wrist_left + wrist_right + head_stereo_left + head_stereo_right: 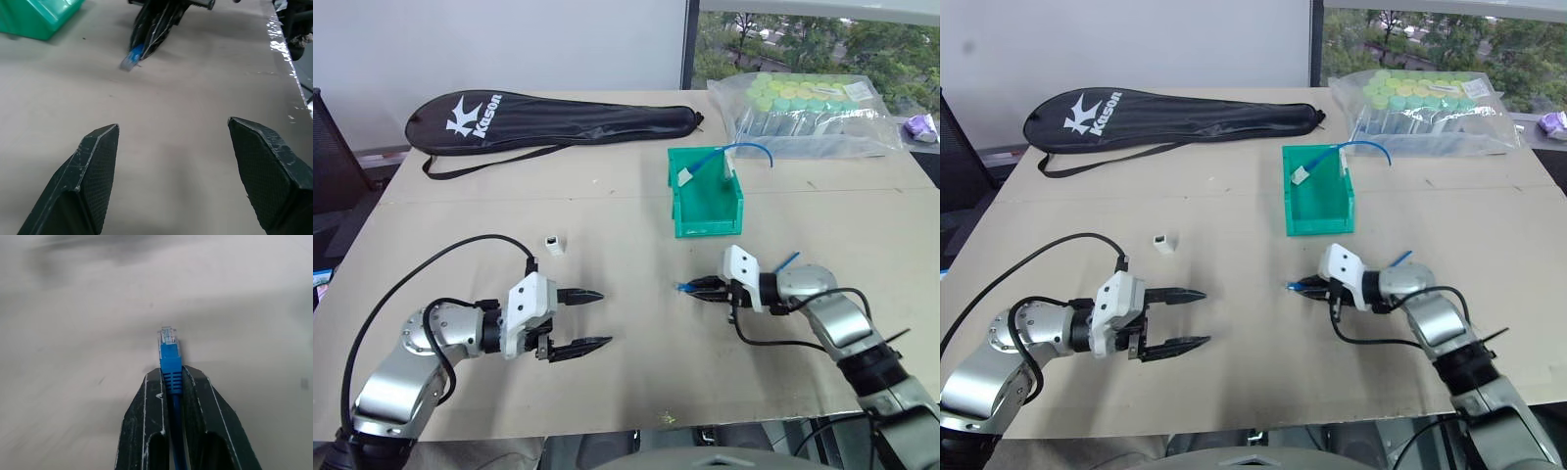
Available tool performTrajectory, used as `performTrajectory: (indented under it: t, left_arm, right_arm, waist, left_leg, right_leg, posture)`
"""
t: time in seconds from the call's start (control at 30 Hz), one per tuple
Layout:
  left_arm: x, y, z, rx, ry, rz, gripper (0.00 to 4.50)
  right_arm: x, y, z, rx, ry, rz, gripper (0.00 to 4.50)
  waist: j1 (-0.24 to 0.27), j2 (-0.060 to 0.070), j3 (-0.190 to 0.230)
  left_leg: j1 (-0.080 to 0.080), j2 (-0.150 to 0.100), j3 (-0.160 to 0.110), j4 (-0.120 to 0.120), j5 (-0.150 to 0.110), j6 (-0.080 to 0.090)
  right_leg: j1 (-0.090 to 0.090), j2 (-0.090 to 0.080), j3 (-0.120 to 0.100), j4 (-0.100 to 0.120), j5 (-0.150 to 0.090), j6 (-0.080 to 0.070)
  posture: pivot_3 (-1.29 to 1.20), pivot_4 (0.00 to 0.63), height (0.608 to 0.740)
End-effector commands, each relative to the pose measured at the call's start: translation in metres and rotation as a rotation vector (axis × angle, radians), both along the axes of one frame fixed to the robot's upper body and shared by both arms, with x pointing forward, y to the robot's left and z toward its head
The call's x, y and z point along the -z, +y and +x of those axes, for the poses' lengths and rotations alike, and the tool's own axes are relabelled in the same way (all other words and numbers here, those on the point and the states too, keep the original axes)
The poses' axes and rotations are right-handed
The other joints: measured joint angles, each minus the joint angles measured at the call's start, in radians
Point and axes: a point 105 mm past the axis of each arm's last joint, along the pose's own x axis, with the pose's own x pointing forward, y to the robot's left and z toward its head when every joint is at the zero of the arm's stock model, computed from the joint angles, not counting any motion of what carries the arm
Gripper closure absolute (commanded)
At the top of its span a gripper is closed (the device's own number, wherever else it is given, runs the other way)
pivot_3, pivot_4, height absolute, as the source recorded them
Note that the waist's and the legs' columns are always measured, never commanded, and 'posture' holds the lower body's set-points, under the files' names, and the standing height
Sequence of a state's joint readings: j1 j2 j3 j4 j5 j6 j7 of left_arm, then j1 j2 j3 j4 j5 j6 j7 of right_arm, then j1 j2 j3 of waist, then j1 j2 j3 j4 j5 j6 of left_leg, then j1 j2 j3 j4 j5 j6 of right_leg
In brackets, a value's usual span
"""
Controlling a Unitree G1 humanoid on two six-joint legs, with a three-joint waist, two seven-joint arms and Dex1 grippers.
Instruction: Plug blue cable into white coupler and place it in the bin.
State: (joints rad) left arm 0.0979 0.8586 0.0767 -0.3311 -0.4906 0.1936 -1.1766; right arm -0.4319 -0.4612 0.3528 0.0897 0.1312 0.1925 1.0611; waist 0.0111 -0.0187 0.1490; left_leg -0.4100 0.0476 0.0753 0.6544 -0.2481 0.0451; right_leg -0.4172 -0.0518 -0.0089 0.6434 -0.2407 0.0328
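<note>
My right gripper (697,287) is shut on the blue cable (169,360), right behind its plug. The clear plug end (131,58) sticks out past the fingertips just above the table, and the cable's tail (788,260) rises behind the wrist. Left of the table's middle, the tiny white coupler (554,243) stands alone. My left gripper (585,319) hovers below and slightly right of the coupler, open and empty, its fingers pointing toward the right gripper. The green bin (705,201) stands beyond the right gripper.
Another blue cable with white blocks (715,162) hangs in and over the bin. A black racket bag (548,117) lies at the back left. At the back right lies a clear plastic bag of green-capped tubes (808,108). The table's front edge (636,423) runs close behind both arms.
</note>
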Motion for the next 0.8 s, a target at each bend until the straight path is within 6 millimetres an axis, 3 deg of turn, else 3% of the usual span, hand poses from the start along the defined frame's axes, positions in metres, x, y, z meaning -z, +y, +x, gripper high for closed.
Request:
performTrajectory:
  t: [0.03, 0.07, 0.17, 0.27, 0.3, 0.43, 0.57, 0.8]
  left_arm:
    - [-0.003, -0.004, 0.005, 0.019, -0.039, -0.002, 0.87]
    - [-0.002, -0.006, 0.008, 0.013, -0.044, -0.002, 0.87]
    - [0.001, -0.013, 0.018, 0.007, -0.059, 0.022, 0.87]
    - [0.004, -0.026, 0.034, 0.0, -0.079, 0.048, 0.87]
    - [0.004, -0.032, 0.039, 0.004, -0.087, 0.051, 0.87]
    - [0.005, -0.054, 0.056, 0.032, -0.081, 0.039, 0.87]
    - [0.027, -0.076, 0.07, 0.127, -0.044, 0.149, 0.87]
    - [0.04, -0.09, 0.093, 0.21, -0.016, 0.216, 0.87]
  right_arm:
    - [-0.001, 0.005, 0.002, -0.037, -0.009, -0.029, 3.4]
    - [-0.003, 0.005, 0.002, -0.04, -0.011, -0.029, 3.07]
    - [-0.017, 0.0, 0.002, -0.021, -0.025, 0.031, 1.51]
    - [-0.038, -0.022, -0.004, 0.052, -0.063, 0.127, 0.23]
    - [-0.042, -0.031, -0.008, 0.078, -0.062, 0.152, 0.04]
    - [-0.048, -0.059, -0.028, 0.193, -0.018, 0.245, 0.04]
    - [-0.039, -0.098, -0.05, 0.411, -0.043, 0.318, 0.04]
    - [-0.022, -0.125, -0.079, 0.503, -0.01, 0.298, 0.04]
  waist:
    - [0.002, 0.0, 0.0]
    - [0.002, 0.0, 0.0]
    - [0.002, 0.0, 0.0]
    - [0.009, 0.0, 0.0]
    - [0.014, 0.001, 0.0]
    - [0.009, 0.0, 0.0]
    - [0.006, 0.0, 0.0]
    - [-0.002, 0.0, -0.001]
  left_leg:
    - [-0.001, 0.0, -0.001, 0.0, 0.0, 0.0]
    - [-0.001, 0.0, -0.001, 0.0, 0.0, 0.0]
    - [-0.002, -0.002, -0.001, 0.001, 0.0, 0.0]
    - [-0.003, -0.002, -0.001, 0.001, 0.0, 0.0]
    - [-0.004, -0.003, -0.001, 0.001, 0.0, 0.0]
    - [-0.004, -0.005, -0.002, 0.004, 0.0, 0.0]
    - [-0.004, -0.005, -0.004, 0.006, 0.0, 0.0]
    - [-0.002, -0.004, -0.004, 0.013, 0.0, 0.0]
  right_leg:
    - [0.0, 0.0, 0.0, 0.0, 0.0, 0.001]
    - [0.0, 0.0, -0.001, 0.0, 0.0, 0.001]
    - [0.0, 0.0, -0.002, 0.0, 0.002, 0.003]
    - [0.0, -0.001, -0.003, 0.0, 0.002, 0.004]
    - [0.0, -0.001, -0.004, 0.0, 0.002, 0.004]
    - [0.002, -0.001, -0.005, 0.0, 0.002, 0.004]
    - [0.004, 0.0, -0.007, 0.001, 0.002, 0.004]
    - [0.005, 0.002, -0.004, 0.005, 0.002, 0.004]
  posture:
    - [0.0, 0.15, 0.74]
    - [0.0, 0.15, 0.74]
    - [0.0, 0.15, 0.74]
    - [0.0, 0.15, 0.74]
    - [0.0, 0.15, 0.74]
    - [0.0, 0.15, 0.74]
    - [0.0, 0.15, 0.74]
    - [0.0, 0.15, 0.74]
